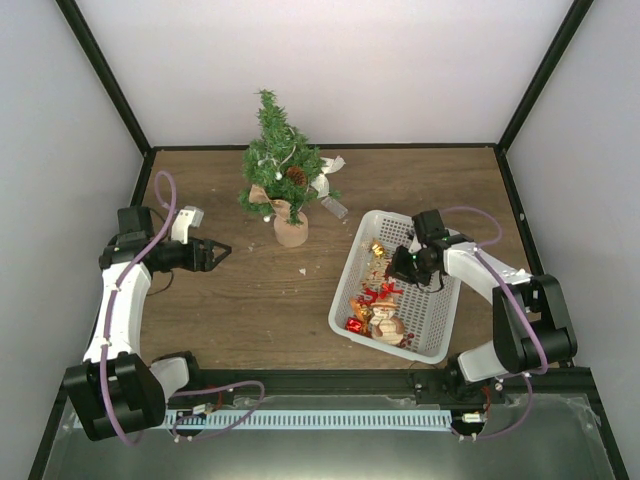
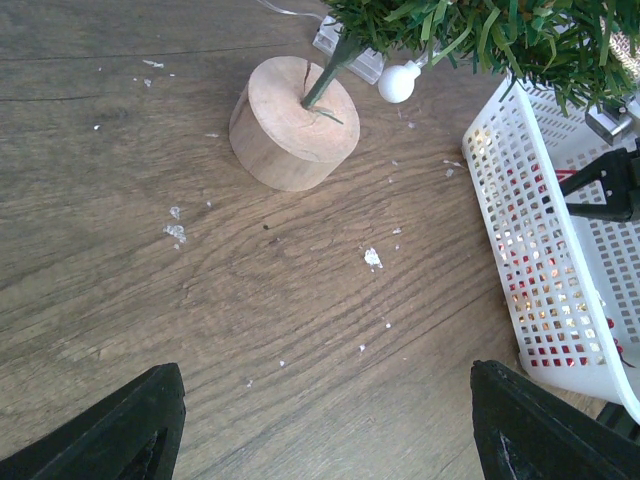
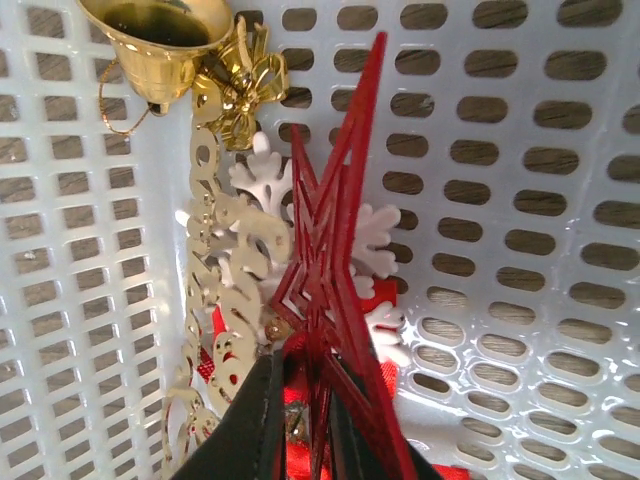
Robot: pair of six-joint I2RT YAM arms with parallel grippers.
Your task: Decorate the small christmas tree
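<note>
The small christmas tree stands at the back of the table on its round tan base, which also shows in the left wrist view. It carries a pine cone, white beads and a ribbon. My left gripper is open and empty, left of the tree base. My right gripper is inside the white basket, shut on a red star ornament. Under the star lie a white snowflake, a gold cut-out ornament and a gold bell.
The basket also holds a snowman figure and small red gift boxes. A clear battery box lies right of the tree. Small white flakes dot the wood. Black frame posts and white walls enclose the table.
</note>
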